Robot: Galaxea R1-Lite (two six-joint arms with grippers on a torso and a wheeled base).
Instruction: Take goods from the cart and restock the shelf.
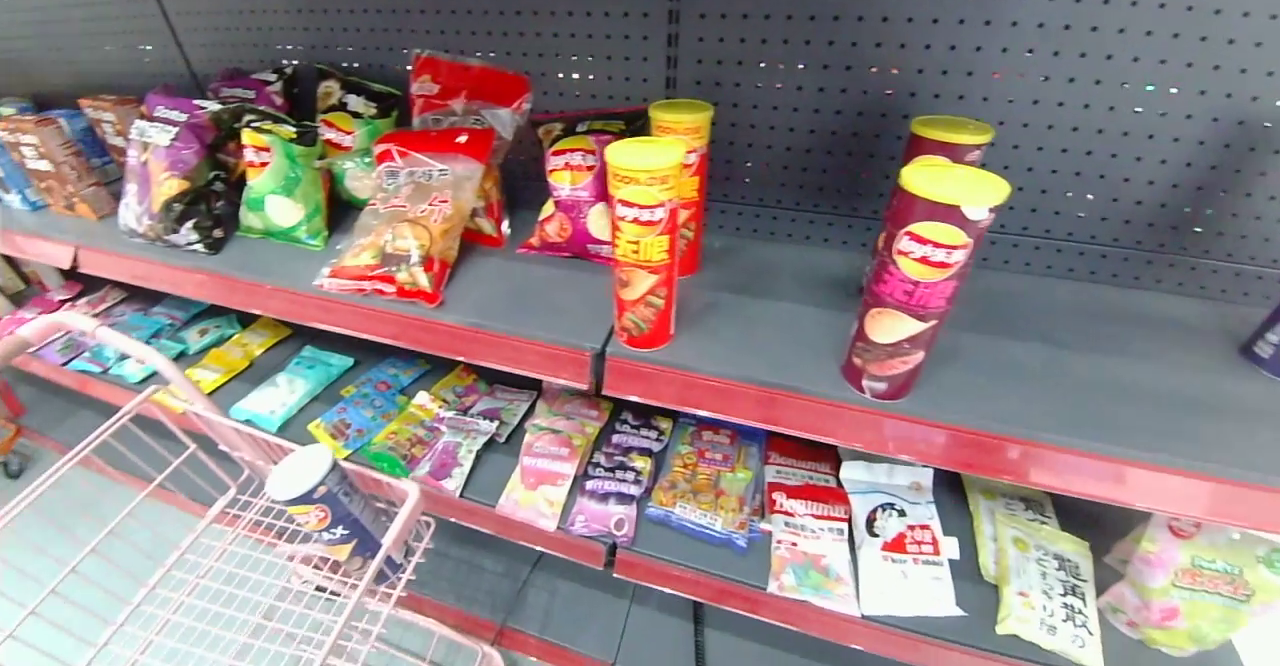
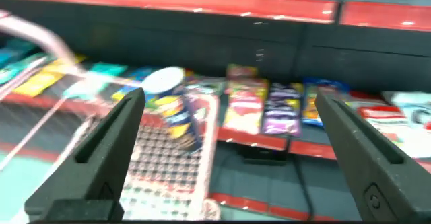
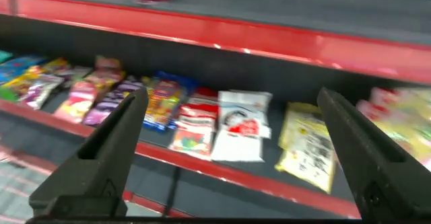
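Grey shelf (image 1: 1050, 366); blue can (image 1: 330, 516) in pink cart (image 1: 390, 484)

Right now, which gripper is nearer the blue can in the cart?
Left. The left gripper, open, faces the blue can; the right gripper faces lower-shelf packets, off to the can's right.

Head cam sits high, pitched forward and down: upper shelf (image 1: 780, 336), lower shelf (image 1: 700, 588) and the pink cart (image 1: 230, 586) corner at its left, mid range. Left wrist cam is low and nearer, looking out between the left gripper's (image 2: 230, 97) spread fingers at the cart's blue can (image 2: 174, 113) and the lower shelf, both shared with head. Right wrist cam looks between the right gripper's (image 3: 232, 95) fingers further along that shelf; white bag (image 3: 241, 126) shared with head, purple packets (image 1: 615, 466) with both.
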